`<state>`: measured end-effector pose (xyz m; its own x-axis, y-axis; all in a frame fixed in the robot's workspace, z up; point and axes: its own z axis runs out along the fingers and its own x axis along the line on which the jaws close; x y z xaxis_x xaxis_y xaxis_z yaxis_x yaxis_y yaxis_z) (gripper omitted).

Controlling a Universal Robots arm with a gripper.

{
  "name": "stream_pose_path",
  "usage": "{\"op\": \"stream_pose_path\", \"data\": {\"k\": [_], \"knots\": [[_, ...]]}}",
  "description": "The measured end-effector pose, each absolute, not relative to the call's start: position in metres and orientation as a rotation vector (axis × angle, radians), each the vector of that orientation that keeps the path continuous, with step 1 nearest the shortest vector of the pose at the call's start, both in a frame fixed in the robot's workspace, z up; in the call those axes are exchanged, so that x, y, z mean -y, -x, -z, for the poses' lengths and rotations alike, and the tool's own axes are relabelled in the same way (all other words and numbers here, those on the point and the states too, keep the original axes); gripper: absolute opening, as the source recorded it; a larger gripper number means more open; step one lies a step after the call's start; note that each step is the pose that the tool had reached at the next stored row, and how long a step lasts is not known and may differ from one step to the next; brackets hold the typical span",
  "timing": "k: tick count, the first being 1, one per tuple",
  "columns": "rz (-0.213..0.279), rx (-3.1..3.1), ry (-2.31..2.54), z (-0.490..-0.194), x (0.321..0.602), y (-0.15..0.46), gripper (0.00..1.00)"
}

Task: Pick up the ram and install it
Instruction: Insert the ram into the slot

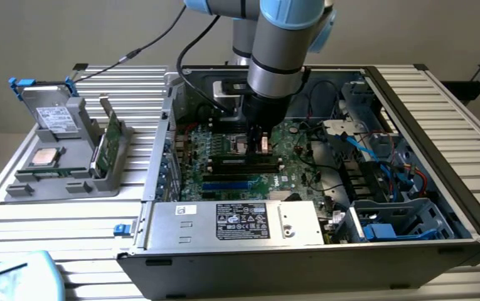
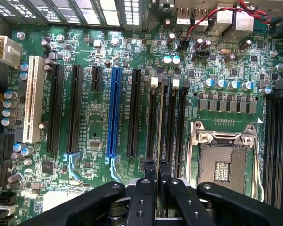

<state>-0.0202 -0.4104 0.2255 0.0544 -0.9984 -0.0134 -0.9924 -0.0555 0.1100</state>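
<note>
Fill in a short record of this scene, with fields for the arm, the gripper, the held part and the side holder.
arm: reaches down into the open computer case
gripper: gripper shut on a thin stick seen edge-on
held part: the ram, over the black memory slots beside the CPU socket; whether it is seated cannot be told
side holder: grey holder at the exterior view's left, carrying an upright green card and a drive

An open computer case [image 1: 440, 251] sits on the slatted table [image 1: 47, 232], with a silver power supply [image 1: 231, 222] along its near edge. Near the table's edge at the exterior view's left, a grey stand [image 1: 89, 185] holds a hard drive [image 1: 56, 119], a processor [image 1: 46, 157] and a green card [image 1: 108, 147]. The motherboard [image 2: 92, 155] has one blue slot [image 2: 114, 113].
</note>
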Motion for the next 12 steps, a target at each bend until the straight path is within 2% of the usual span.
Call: {"op": "stream_pose_path", "data": {"k": [12], "knots": [[0.140,2.098,-2.218,-0.2319,0.4104,0.0183,0.14]]}}
